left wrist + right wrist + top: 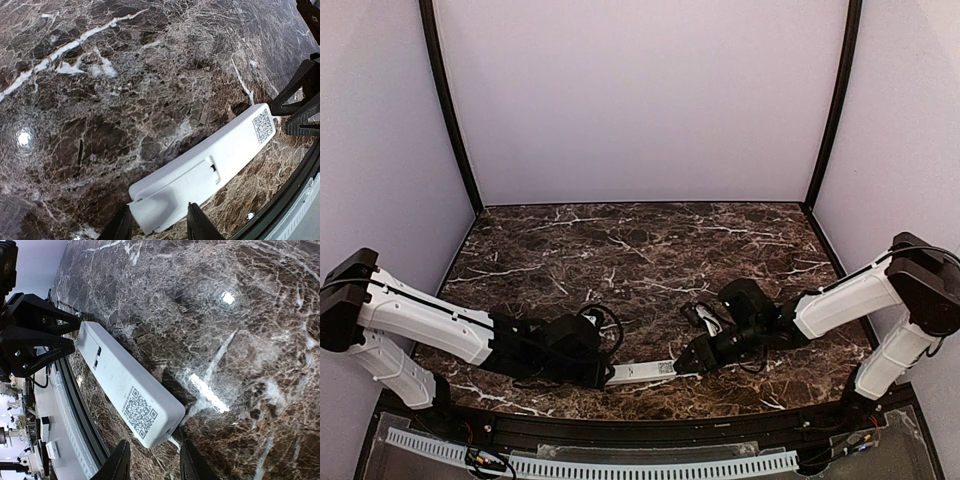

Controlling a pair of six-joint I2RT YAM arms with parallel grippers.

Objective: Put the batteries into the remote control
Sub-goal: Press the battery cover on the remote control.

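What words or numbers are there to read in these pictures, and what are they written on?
No words, letters or numbers can be read in any view.
QR code: a black-and-white square pattern, not text, printed near one end of the back of the white remote control.

Open table (640, 250) beyond remote control (642, 372) (arms (430, 320) at both ends)

QR code (140, 412) on remote control (117, 372)
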